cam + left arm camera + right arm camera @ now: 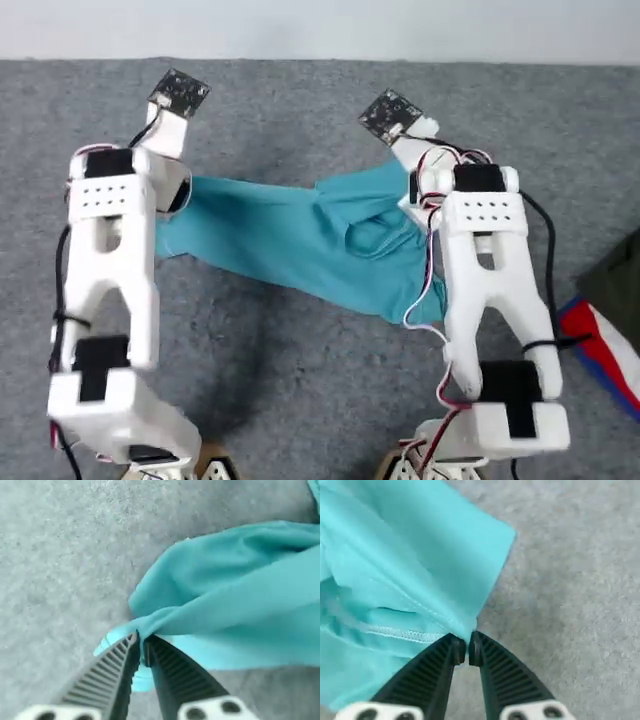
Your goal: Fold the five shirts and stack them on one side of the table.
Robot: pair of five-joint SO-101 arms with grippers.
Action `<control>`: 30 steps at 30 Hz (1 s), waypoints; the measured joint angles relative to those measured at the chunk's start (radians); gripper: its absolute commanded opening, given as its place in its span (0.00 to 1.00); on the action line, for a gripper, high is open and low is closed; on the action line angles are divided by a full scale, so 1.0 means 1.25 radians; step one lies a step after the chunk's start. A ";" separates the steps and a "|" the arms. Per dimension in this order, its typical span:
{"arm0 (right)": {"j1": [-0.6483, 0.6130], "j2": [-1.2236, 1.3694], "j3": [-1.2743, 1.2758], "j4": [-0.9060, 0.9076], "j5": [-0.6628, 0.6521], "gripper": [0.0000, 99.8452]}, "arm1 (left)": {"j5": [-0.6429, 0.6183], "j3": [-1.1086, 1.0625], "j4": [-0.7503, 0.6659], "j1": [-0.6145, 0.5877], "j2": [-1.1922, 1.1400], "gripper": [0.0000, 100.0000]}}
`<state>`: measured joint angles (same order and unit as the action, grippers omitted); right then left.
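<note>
The left pincer (140, 645) is clamping tight on the teal shirt (240, 580); the right pincer (467, 650) is pinching its other edge, fabric stretching between them.

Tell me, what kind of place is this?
Probably a robot test bench, not a home: a grey felt-like tabletop, the left pincer and right pincer each shut on one teal shirt, more clothes waiting at the edge.

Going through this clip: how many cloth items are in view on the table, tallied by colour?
teal shirt: 1
dark green cloth item, cut off at the table's edge: 1
red, white and blue cloth item, also cut off: 1
Total: 3
</note>
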<state>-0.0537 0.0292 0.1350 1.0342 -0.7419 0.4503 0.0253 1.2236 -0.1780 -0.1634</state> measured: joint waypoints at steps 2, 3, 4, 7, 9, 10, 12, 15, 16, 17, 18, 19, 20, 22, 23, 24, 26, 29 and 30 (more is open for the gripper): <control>0.017 0.044 -0.010 -0.015 0.015 0.14 | -0.027 0.063 0.005 0.000 -0.065 0.06; 0.029 0.070 -0.027 -0.017 0.036 0.18 | -0.039 0.096 0.017 0.000 -0.097 0.09; 0.041 0.093 -0.048 -0.018 0.061 0.21 | -0.055 0.131 0.032 0.000 -0.129 0.11; 0.079 0.168 -0.137 -0.018 0.149 0.23 | -0.109 0.252 0.087 -0.004 -0.216 0.14; 0.087 0.214 -0.209 0.005 0.173 0.23 | -0.146 0.339 0.122 -0.004 -0.266 0.14; 0.088 0.239 -0.245 0.022 0.177 0.23 | -0.158 0.383 0.139 -0.004 -0.292 0.14; 0.086 0.286 -0.313 0.066 0.180 0.23 | -0.173 0.471 0.173 -0.002 -0.338 0.13; 0.087 0.338 -0.390 0.168 0.182 0.23 | -0.180 0.594 0.243 -0.002 -0.399 0.13; 0.087 0.349 -0.408 0.214 0.179 0.23 | -0.180 0.630 0.279 -0.002 -0.419 0.13; 0.086 0.357 -0.416 0.258 0.164 0.23 | -0.180 0.664 0.315 -0.004 -0.437 0.13; 0.081 0.365 -0.421 0.302 0.135 0.23 | -0.180 0.691 0.352 -0.004 -0.457 0.13; 0.075 0.368 -0.425 0.345 0.096 0.23 | -0.180 0.705 0.377 -0.004 -0.466 0.13; 0.065 0.369 -0.427 0.385 0.052 0.23 | -0.180 0.707 0.387 -0.005 -0.470 0.13; 0.043 0.368 -0.431 0.454 -0.027 0.23 | -0.179 0.708 0.396 -0.021 -0.470 0.13; 0.031 0.368 -0.433 0.481 -0.045 0.23 | -0.178 0.707 0.399 -0.033 -0.470 0.13; 0.020 0.368 -0.433 0.500 -0.052 0.23 | -0.177 0.697 0.400 -0.045 -0.468 0.13; -0.005 0.368 -0.433 0.519 -0.060 0.23 | -0.177 0.659 0.400 -0.064 -0.457 0.13; -0.045 0.368 -0.433 0.519 -0.066 0.23 | -0.172 0.572 0.400 -0.090 -0.405 0.13; -0.055 0.368 -0.433 0.503 -0.069 0.23 | -0.172 0.534 0.400 -0.101 -0.383 0.13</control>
<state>-0.1227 0.4895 -0.4066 1.6632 -0.8278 0.2355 0.6928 1.7238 -0.3038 -0.6421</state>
